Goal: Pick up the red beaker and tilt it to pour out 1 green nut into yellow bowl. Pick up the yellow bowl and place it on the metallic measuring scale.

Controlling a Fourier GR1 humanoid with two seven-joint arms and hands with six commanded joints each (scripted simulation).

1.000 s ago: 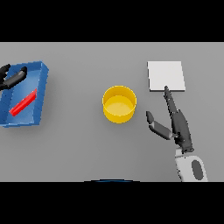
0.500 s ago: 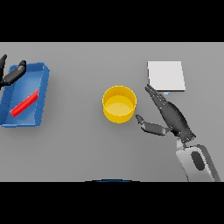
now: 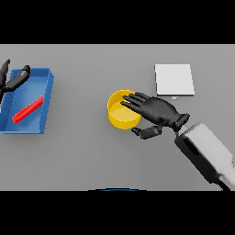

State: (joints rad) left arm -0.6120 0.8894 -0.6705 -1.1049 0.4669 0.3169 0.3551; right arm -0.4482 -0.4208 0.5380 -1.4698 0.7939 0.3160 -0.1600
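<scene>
The fingers [image 3: 133,99] of the right hand [image 3: 156,111] were spread and reached across the far-right part of the round yellow bowl [image 3: 120,118], their tips lying over its rim and interior, while the thumb [image 3: 146,133] curled low at the 4 o'clock side of the bowl wall; the grip was not yet closed, and whether the thumb touched the wall could not be told. One second earlier this hand had stood with fingers extended toward 12 o'clock, its fingertips reaching the front edge of the flat, pale metallic measuring scale [image 3: 173,79]; half a second earlier it had swung toward 10 o'clock and neared the bowl's right side. The white and grey forearm [image 3: 206,151] had accordingly rotated and entered from 4 o'clock. The bowl had not moved and rested on the grey table [image 3: 82,156], with the scale well apart at its 2 o'clock. The thin red beaker [image 3: 28,109] lay tilted inside the blue rectangular tray [image 3: 46,96] at far 9 o'clock, with the left hand [image 3: 13,79] at the tray's 11 o'clock corner, fingers relaxed and apart, holding nothing. No green nut was visible in the bowl. Judged from this, the bowl pickup was commencing, although the pouring step showed no evidence of completion.
</scene>
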